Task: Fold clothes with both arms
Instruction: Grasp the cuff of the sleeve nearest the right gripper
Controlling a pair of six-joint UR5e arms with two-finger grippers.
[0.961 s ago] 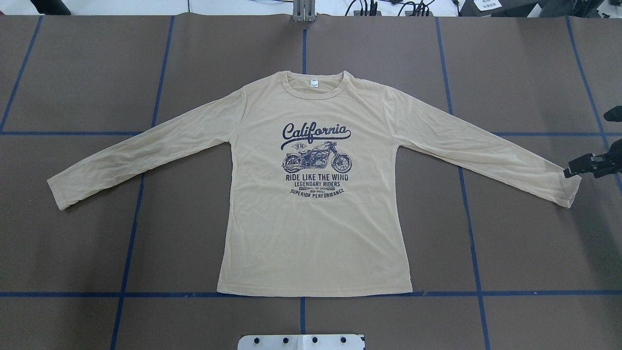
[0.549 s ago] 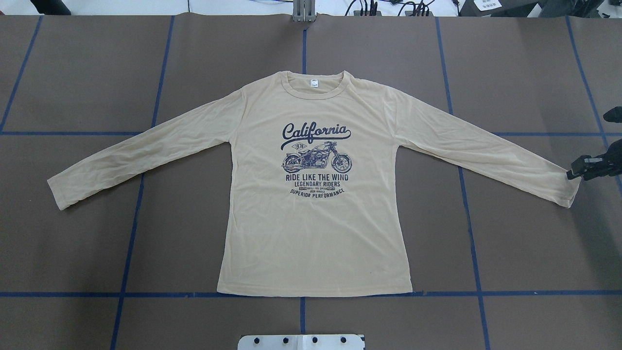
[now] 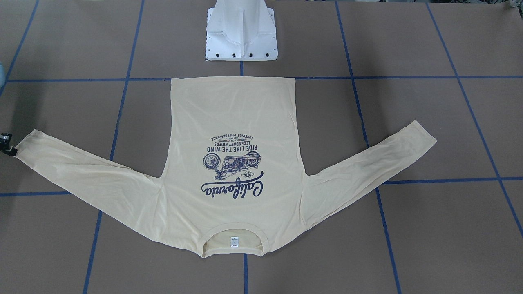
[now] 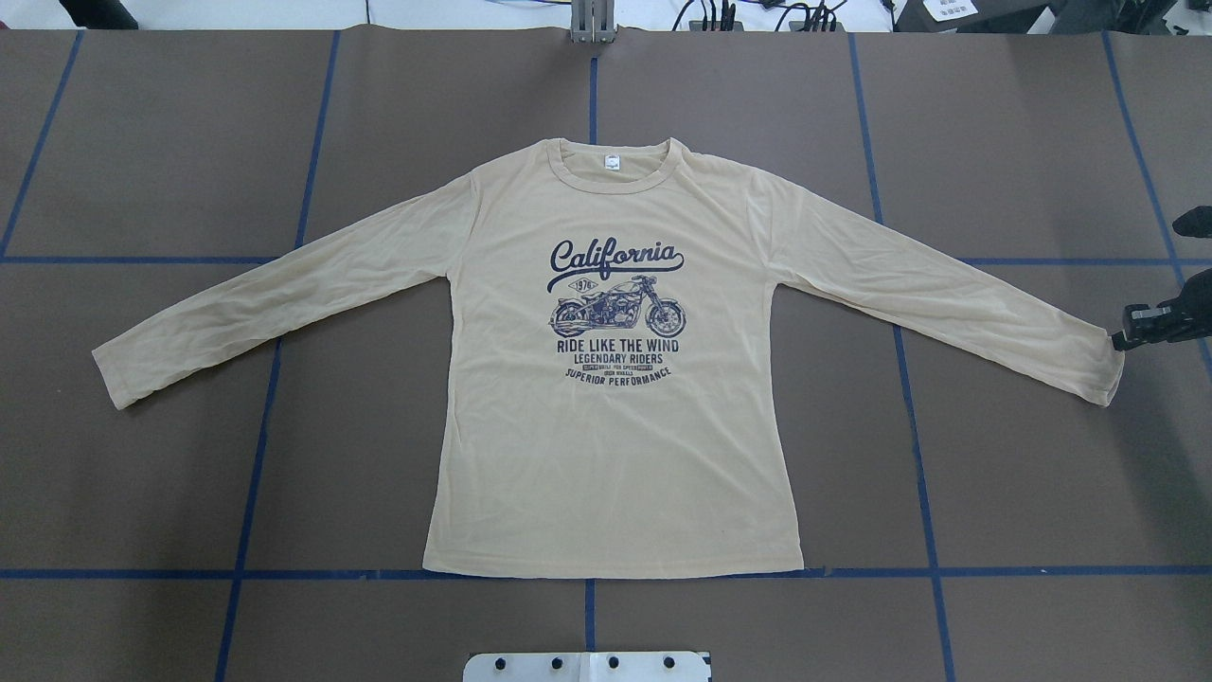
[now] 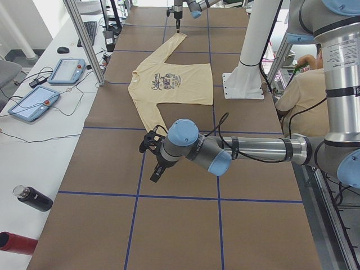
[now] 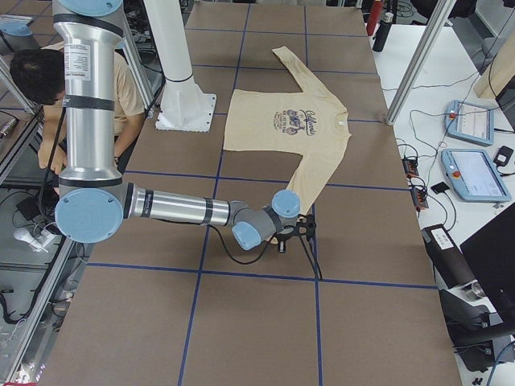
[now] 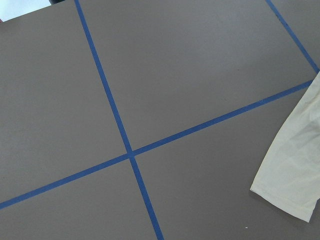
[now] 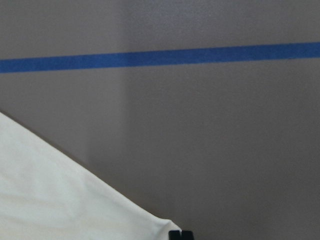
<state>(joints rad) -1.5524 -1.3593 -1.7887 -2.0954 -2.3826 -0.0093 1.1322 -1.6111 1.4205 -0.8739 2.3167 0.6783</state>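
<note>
The clothes are one cream-yellow long-sleeved T-shirt (image 4: 606,445) with a navy "California" motorcycle print. It lies flat and face up, both sleeves spread out (image 3: 233,110). My right gripper (image 4: 1122,338) sits low at the corner of the shirt's right cuff, at the view's left edge from the front (image 3: 7,149). In the right wrist view its tips (image 8: 181,235) stand together, touching the cuff corner (image 8: 50,195); whether fabric is pinched is hidden. My left gripper (image 5: 153,169) hangs just beyond the left cuff (image 7: 295,170), and it is wide open.
The white pedestal base (image 3: 241,36) stands at the hem side of the shirt. Blue tape lines (image 4: 256,474) cross the brown table. Tablets (image 5: 34,101) and bottles (image 5: 34,198) lie along the far side. A person (image 6: 32,80) sits behind the robot.
The right gripper has barely moved, but has closed at the cuff's outer corner. Its spread black parts now look narrower. The shirt has barely shifted.
</note>
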